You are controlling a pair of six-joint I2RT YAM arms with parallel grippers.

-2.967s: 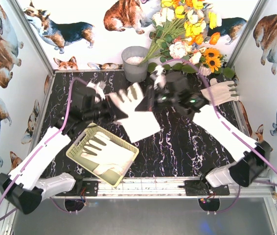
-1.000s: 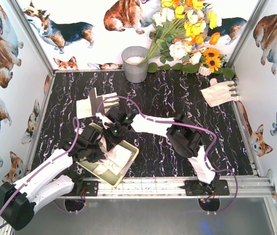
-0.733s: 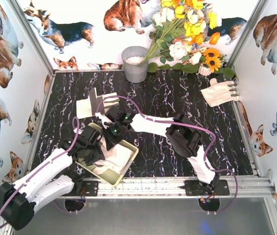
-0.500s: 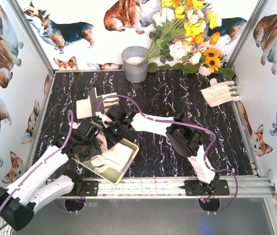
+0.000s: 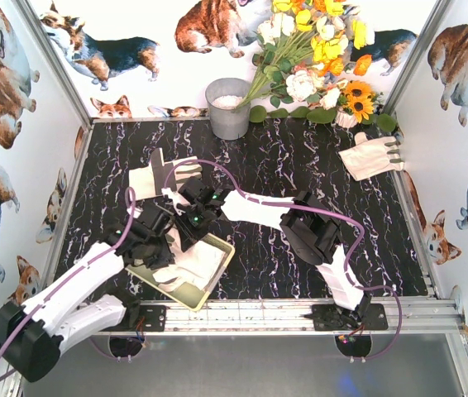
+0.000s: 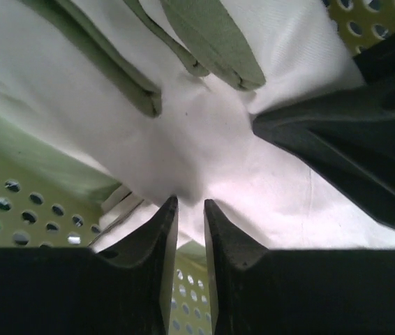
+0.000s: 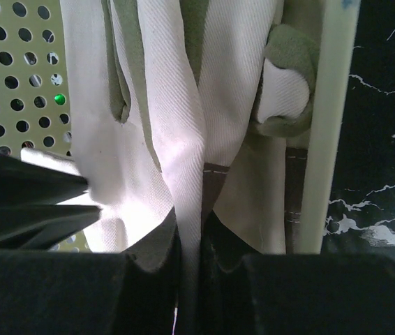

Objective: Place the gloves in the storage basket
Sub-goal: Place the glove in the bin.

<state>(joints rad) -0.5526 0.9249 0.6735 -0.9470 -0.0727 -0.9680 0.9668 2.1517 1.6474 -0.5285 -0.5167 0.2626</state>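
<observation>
The pale yellow-green storage basket (image 5: 215, 274) sits at the near left of the table, holding white gloves with grey patches (image 5: 194, 266). My right gripper (image 5: 191, 225) reaches over its far rim and is shut on a fold of a white glove (image 7: 176, 125) hanging inside the basket rim (image 7: 326, 139). My left gripper (image 5: 162, 241) is down in the basket, jaws nearly together, empty just above the same white fabric (image 6: 204, 139). Another glove (image 5: 164, 175) lies on the table behind the basket. One more glove (image 5: 372, 155) lies at the far right.
A grey metal bucket (image 5: 228, 106) stands at the back centre beside a bunch of artificial flowers (image 5: 321, 58). Printed walls close the table on three sides. The right arm's dark body (image 6: 351, 139) is close beside my left gripper.
Three seconds ago both grippers held a glove stretched above the table; it is now lowered into the basket. Over the last second the left gripper only shifted slightly inside the basket.
</observation>
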